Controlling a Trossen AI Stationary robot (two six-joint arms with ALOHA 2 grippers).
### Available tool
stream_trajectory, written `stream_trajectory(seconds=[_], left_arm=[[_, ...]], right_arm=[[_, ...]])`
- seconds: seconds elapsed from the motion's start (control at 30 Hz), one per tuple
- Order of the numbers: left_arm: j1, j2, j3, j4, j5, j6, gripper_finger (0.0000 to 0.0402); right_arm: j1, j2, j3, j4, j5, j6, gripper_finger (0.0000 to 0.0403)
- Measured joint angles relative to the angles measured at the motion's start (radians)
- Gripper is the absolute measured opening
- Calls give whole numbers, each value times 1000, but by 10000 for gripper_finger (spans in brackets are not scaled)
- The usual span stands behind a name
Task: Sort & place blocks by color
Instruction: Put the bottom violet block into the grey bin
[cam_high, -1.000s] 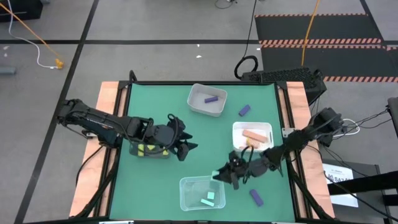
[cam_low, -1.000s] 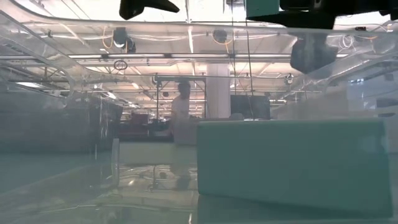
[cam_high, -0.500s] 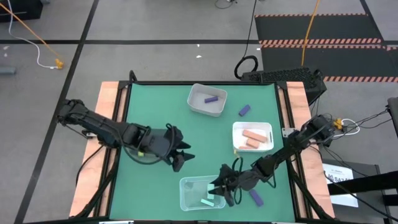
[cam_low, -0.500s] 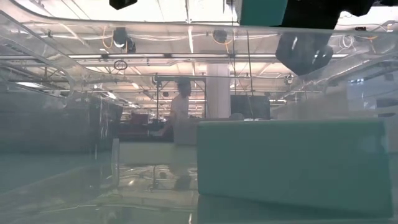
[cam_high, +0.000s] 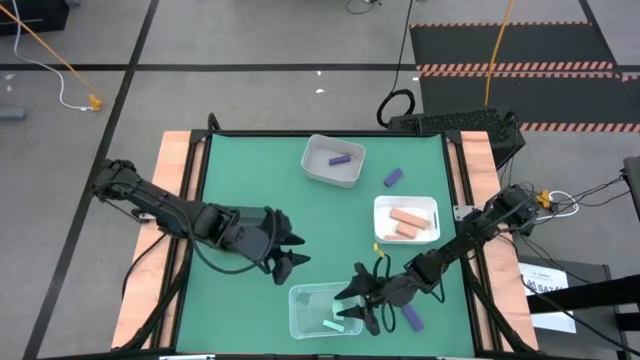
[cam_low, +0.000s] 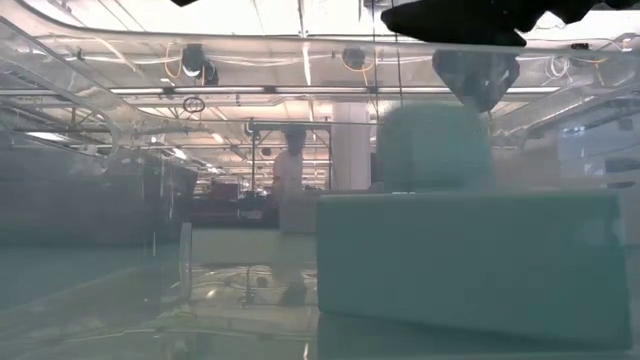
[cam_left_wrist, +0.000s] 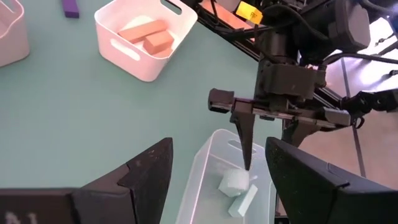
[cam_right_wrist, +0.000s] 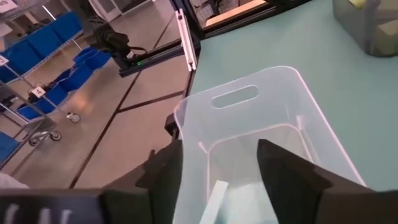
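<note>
My right gripper (cam_high: 352, 308) hangs open over the clear tray (cam_high: 303, 312) at the near edge, fingers pointing left, nearly level. A mint-green cube (cam_left_wrist: 235, 181) is dropping into that tray beside a mint-green bar (cam_left_wrist: 244, 200), just under one fingertip (cam_left_wrist: 247, 163). My left gripper (cam_high: 285, 262) hovers open and empty over the table, left of the clear tray. Two salmon-pink blocks (cam_high: 405, 221) lie in the white tray (cam_high: 380, 212). One purple block (cam_high: 340, 159) lies in the grey tray (cam_high: 318, 168). My right gripper has one fingertip (cam_low: 476, 98) right at the top of the mint-green cube (cam_low: 435, 145). I cannot tell whether it touches. The cube is not between the fingers and is dropping into the clear tray.
A loose purple block (cam_high: 393, 177) lies on the green table between the grey and white trays. Another purple block (cam_high: 410, 318) lies at the near right, beside my right arm. A tray with a yellow block (cam_right_wrist: 373, 28) stands farther left, under my left arm.
My right gripper has carried the mint-green cube toward the near edge, over the clear tray, rolling as it went. It has let go, and the cube is dropping into the tray behind the bar. My left gripper has swung toward the near edge, still open.
</note>
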Motion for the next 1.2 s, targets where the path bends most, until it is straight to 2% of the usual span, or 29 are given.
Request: stream_trajectory(seconds=[0.13,0.3,0.37,0.5,0.7,0.8,0.93,1.03,1.2], left_arm=[[0,0,0,0,0,9,255],[0,0,0,-3,0,10,255],[0,0,0,-7,0,10,255],[0,0,0,-7,0,14,255],[0,0,0,-10,-1,24,255],[0,0,0,-10,-1,26,255],[0,0,0,-9,-22,44,255],[2,0,0,-9,-26,47,255],[3,0,0,-9,-27,50,255]], right_arm=[[0,-1,0,1,-10,0,228],[11,-61,-1,-47,-134,52,241],[32,-117,-1,-147,-164,127,237],[81,-236,-1,-465,-247,317,228],[165,-351,-1,-794,-287,745,222],[191,-343,-1,-905,-287,981,221],[212,-287,-1,-957,-287,1230,221],[221,-232,-1,-949,-292,1317,221],[222,-155,0,-944,-384,1362,221]])
